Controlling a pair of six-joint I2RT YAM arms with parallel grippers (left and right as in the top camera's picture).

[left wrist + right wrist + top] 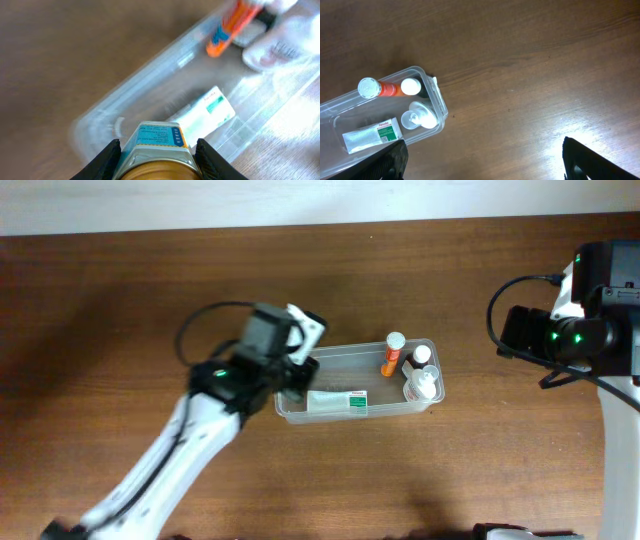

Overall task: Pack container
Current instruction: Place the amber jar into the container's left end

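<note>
Tabletop [100, 300], container [345, 370], left pincer [158, 146] gripping tin [156, 164]

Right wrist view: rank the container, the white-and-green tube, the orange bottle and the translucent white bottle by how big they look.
1. container
2. white-and-green tube
3. orange bottle and translucent white bottle: not ranked. Both are foreshortened from above and look about alike.

Motion blur smears the left wrist view, while glare whitens the worktop [592, 131] in the sharp right wrist view.
</note>
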